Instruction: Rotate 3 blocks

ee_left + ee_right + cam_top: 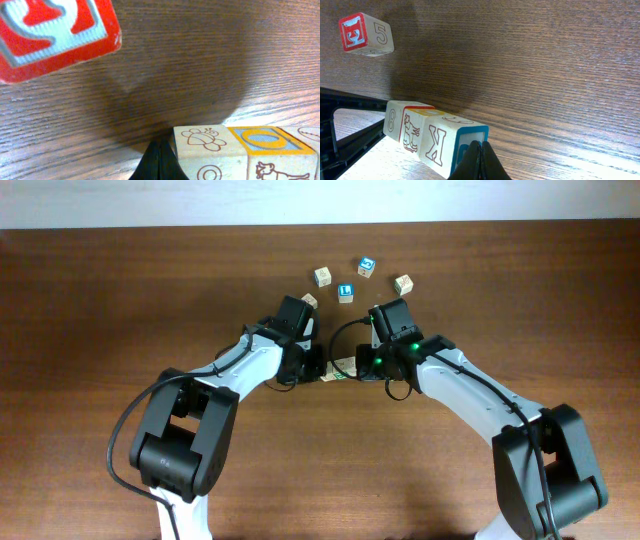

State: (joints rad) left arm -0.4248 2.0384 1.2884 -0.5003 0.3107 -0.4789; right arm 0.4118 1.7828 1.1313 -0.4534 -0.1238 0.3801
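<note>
Three pale wooden blocks lie side by side in a short row at mid-table, between my two arms. From the left wrist I see the row's end block with a bee drawing and a yellow-framed block beside it. My left gripper is shut and empty, its tip right at that end block's left face. In the right wrist view the row runs from an "8" block to a "N" block. My right gripper is shut and empty, its tip against the N block's blue-framed end face.
A red-faced cube lies just behind the row, marked "5" on its side. Several loose cubes sit farther back, one with a blue "L", others around it. The left arm's black frame stands beyond the row.
</note>
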